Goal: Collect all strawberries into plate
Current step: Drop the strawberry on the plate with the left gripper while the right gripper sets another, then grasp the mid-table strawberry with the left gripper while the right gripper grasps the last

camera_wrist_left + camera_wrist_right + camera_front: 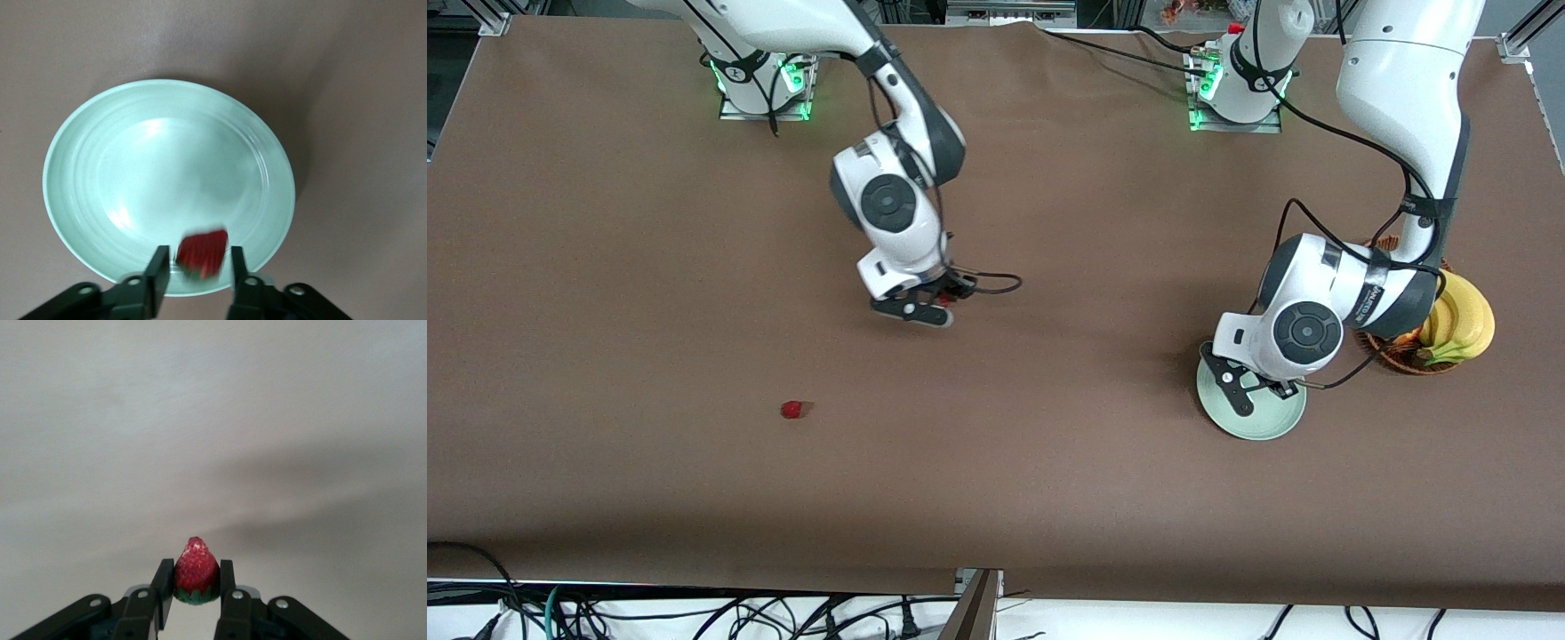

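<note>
Nearest the lens: loose strawberry, lying on the bare table, well apart from the plate, toward the right arm's end. Not yet collected, nothing near it.

Next along, right gripper, up over open table, also well apart from the plate. Pressed together on the pinched strawberry: fingers flat against its sides, green cap toward the palm, red tip pointing out. Gripped across the widest part, presumably so as not to slip during the carry to the plate.

On to the plate itself. Left gripper hanging right above it, over the inner slope just inside the rim. Fingers spread a little, with slim gaps either side of the dropping strawberry, which looks blurred and tilted between them, not clamped. Looks like a release in progress, placed inside the rim so the raised edge catches any roll. No berry visible on the plate's floor yet.

Just beside the plate, toward the left arm's end: wicker basket with bananas, no part of this job.
</note>
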You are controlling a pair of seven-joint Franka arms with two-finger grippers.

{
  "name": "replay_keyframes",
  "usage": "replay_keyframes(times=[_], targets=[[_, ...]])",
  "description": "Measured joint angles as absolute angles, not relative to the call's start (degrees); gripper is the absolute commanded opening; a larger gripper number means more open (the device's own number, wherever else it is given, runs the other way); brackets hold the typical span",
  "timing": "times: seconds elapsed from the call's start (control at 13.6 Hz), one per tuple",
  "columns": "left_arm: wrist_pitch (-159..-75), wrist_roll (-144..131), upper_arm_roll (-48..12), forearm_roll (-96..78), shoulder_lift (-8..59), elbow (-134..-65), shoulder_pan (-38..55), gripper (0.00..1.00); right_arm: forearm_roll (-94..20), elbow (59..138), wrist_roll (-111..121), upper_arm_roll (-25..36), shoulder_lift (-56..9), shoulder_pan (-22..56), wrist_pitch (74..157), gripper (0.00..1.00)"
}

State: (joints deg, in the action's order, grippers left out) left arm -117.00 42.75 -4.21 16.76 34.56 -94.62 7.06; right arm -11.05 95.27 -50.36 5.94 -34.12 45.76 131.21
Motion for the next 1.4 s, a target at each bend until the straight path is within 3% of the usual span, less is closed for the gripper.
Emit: replay_keyframes(times=[0.44, 0.66, 0.73, 0.88, 1.03, 1.4], targets=[[-117.05, 43.26, -4.83, 16.75, 34.54, -94.60, 6.87, 1.00, -11.05, 75.89, -68.94, 2.82, -47.81, 48.53, 133.10, 0.25], [-117.05, 43.26, -4.98, 16.74, 34.54, -94.59, 6.87, 1.00, -11.05, 72.85, -73.60, 2.23, -52.79, 50.19, 139.20, 0.34], [-117.05, 43.26, -5.08, 16.70, 34.53, -94.58, 6.87, 1.00, -11.05, 72.64, -74.70, 2.23, -54.05, 50.94, 141.05, 0.44], [-117.05, 43.26, -5.43, 14.55, 34.40, -94.54, 6.81, 1.00, -11.00, 72.41, -75.53, 2.31, -55.24, 51.78, 142.63, 0.98], [-116.98, 43.22, -5.67, 11.77, 34.10, -94.49, 6.80, 1.00, -10.29, 71.08, -74.27, 3.75, -54.62, 51.60, 140.60, 1.00], [-115.37, 32.25, -9.53, 10.73, 32.76, -94.57, 6.68, 1.00, -10.29, 69.16, -56.71, 5.64, -46.45, 42.56, 121.90, 1.00]])
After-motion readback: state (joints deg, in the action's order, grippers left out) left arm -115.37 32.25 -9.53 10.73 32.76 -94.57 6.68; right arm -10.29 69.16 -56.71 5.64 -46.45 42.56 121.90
